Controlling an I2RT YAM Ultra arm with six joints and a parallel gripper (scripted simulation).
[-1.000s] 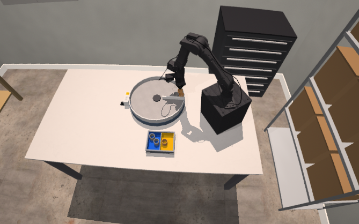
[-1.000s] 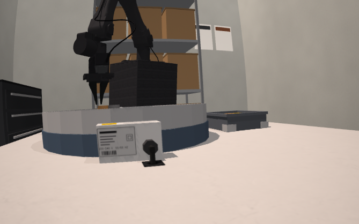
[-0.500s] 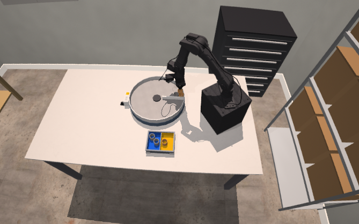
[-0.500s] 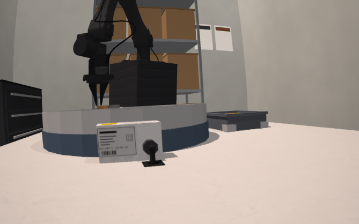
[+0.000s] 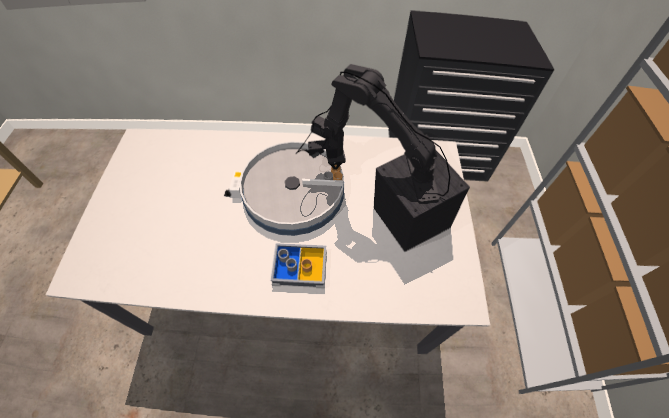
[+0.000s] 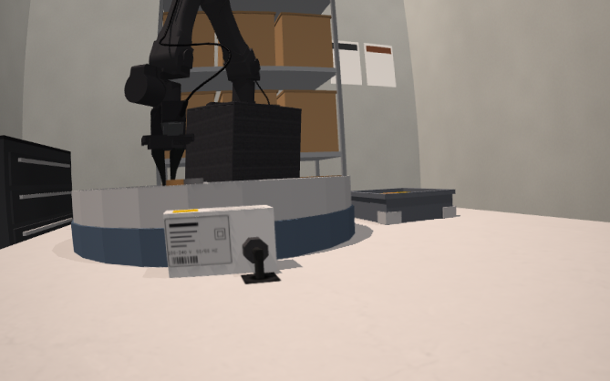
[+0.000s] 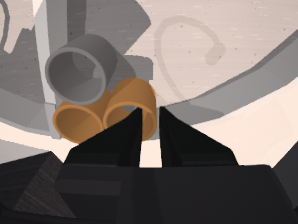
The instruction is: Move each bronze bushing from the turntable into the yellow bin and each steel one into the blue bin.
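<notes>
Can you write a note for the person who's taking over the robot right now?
Hand: open just a little, not shut on anything, fingertips right by the bronze bushing nearer it.
Where things are: that bushing, another bronze bushing and a steel bushing are bunched together on the turntable.
Done: two steel bushings are in the blue bin, and one bronze bushing is in the yellow bin.
Left: both bronze ones on the turntable go to yellow, the steel one to blue.
</notes>
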